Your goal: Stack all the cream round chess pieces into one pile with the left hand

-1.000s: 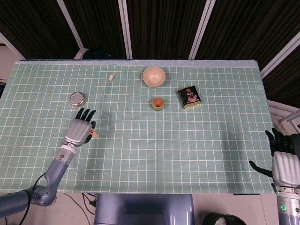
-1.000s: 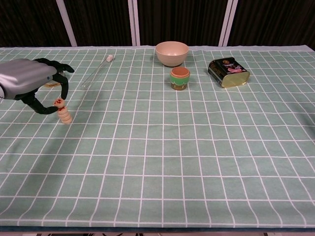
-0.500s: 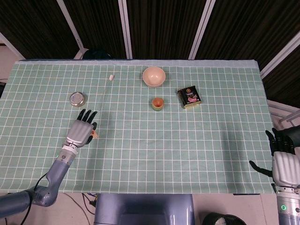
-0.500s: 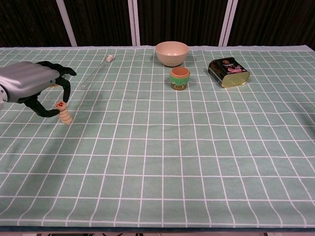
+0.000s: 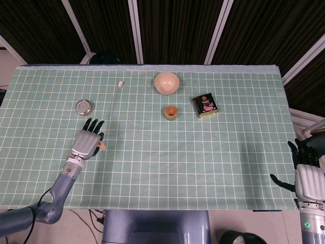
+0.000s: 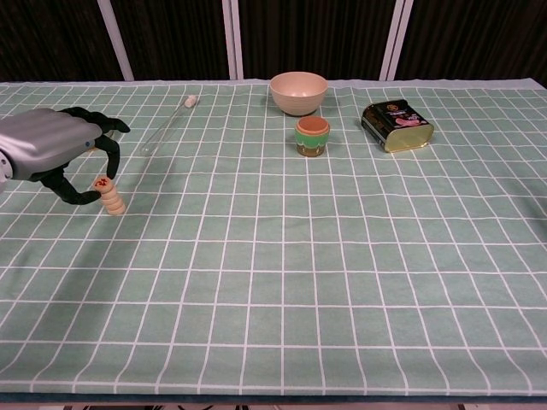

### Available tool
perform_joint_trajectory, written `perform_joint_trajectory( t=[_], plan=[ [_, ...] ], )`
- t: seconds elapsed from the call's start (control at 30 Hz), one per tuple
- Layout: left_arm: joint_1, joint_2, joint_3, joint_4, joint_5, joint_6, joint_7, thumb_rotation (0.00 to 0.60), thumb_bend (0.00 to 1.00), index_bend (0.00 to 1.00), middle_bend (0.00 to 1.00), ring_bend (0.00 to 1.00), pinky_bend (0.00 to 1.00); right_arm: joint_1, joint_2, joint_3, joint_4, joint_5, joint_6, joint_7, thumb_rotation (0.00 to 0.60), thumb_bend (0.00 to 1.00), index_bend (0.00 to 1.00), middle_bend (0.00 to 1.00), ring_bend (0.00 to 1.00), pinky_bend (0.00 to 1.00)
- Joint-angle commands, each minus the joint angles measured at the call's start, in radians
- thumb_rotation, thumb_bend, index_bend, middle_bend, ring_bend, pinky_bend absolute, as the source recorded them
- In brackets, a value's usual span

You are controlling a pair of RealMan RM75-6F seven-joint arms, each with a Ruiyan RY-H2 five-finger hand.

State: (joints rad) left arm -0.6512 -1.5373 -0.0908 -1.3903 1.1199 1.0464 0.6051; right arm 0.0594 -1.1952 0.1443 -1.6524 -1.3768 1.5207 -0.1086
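A short pile of cream round chess pieces [image 6: 110, 196] stands on the green checked cloth at the left; its top piece shows a red mark. In the head view the pile [image 5: 102, 146] peeks out just right of my left hand [image 5: 87, 142]. My left hand [image 6: 53, 148] hovers beside the pile, with its fingers [image 6: 112, 156] arched over the top piece and the thumb low on the near side. I see no firm grip on the pile. My right hand [image 5: 307, 176] hangs off the table's front right corner, fingers spread, holding nothing.
A cream bowl [image 6: 298, 92] sits at the back centre, with a small green and orange cup [image 6: 312, 136] in front of it and a gold tin [image 6: 397, 125] to the right. A thin clear rod [image 6: 167, 126] lies back left. A round metal tin [image 5: 84, 107] sits beyond my left hand.
My left hand has stayed in place beside the pile. Its fingers are still arched over the top piece, and the pile stays standing. The right hand barely moved.
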Motion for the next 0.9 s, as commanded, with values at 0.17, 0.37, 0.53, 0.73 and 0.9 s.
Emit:
perform_joint_trajectory(
  t=[0.17, 0.37, 0.53, 0.73, 0.9],
  plan=[
    [0.0, 0.0, 0.001, -0.001, 0.009, 0.003, -0.005, 0.6, 0.31, 0.46, 0.06, 0.0, 0.0, 0.0, -0.001, 0.0, 0.002, -0.002, 0.001, -0.002, 0.6, 0.23, 0.09, 0.01, 0.0, 0.0],
    [0.001, 0.002, 0.0, -0.006, 0.007, 0.005, 0.001, 0.6, 0.31, 0.45, 0.06, 0.0, 0.0, 0.0, -0.001, -0.001, 0.001, -0.002, 0.002, -0.002, 0.6, 0.23, 0.09, 0.01, 0.0, 0.0],
    [0.001, 0.004, 0.002, -0.016, 0.011, 0.008, 0.008, 0.6, 0.31, 0.44, 0.06, 0.0, 0.0, 0.0, -0.001, -0.001, 0.002, -0.003, 0.002, -0.002, 0.6, 0.23, 0.09, 0.01, 0.0, 0.0],
    [0.011, 0.034, -0.004, -0.07, 0.035, 0.045, -0.002, 0.6, 0.31, 0.4, 0.06, 0.0, 0.0, 0.0, -0.001, 0.0, 0.002, -0.001, 0.001, -0.001, 0.6, 0.23, 0.09, 0.01, 0.0, 0.0],
    [0.05, 0.11, 0.001, -0.188, 0.098, 0.125, -0.041, 0.6, 0.3, 0.31, 0.06, 0.0, 0.0, 0.001, -0.001, -0.001, 0.003, -0.003, 0.001, -0.003, 0.6, 0.23, 0.09, 0.01, 0.0, 0.0]
  ],
)
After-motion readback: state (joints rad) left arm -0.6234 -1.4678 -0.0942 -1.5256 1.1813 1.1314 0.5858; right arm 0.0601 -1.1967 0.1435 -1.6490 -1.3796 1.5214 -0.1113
